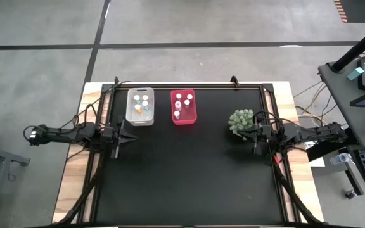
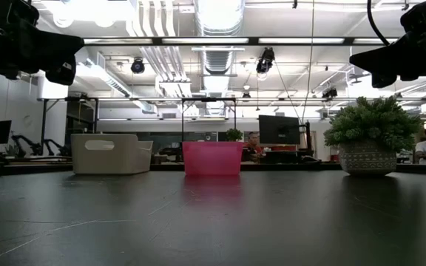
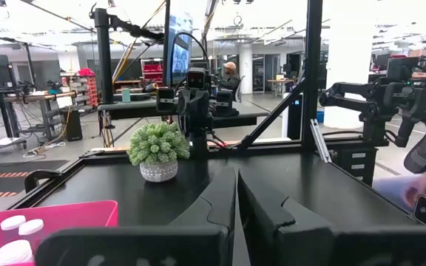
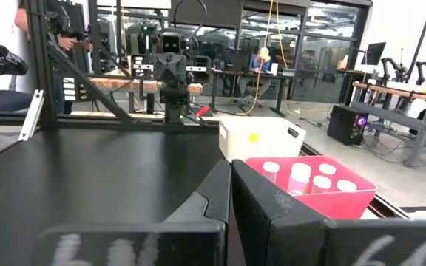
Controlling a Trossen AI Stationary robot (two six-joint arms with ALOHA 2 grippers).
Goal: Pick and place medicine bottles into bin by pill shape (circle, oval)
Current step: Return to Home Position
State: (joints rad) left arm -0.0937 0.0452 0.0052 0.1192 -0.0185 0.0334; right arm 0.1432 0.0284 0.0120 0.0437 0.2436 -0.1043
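Medicine bottles (image 1: 141, 103) in clear bin (image 1: 130, 109) and red bin (image 1: 194, 116); left gripper (image 3: 237, 181), right gripper (image 4: 230, 168) closed, empty

Left gripper (image 1: 129, 135) and right gripper (image 1: 252, 134) hover closed, facing inward.

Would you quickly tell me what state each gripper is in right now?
Left gripper: closed, holding nothing.
Right gripper: closed, holding nothing.

I count two bins at the far side of my table (image 1: 189, 177): one whitish bin (image 1: 140, 120) on the left, one red bin (image 1: 188, 119) right of it. As far as I can tell, five bottles (image 1: 146, 98) stand in each, one orange bottle (image 1: 148, 112) among them. One green plant (image 1: 241, 120) stands at the right.
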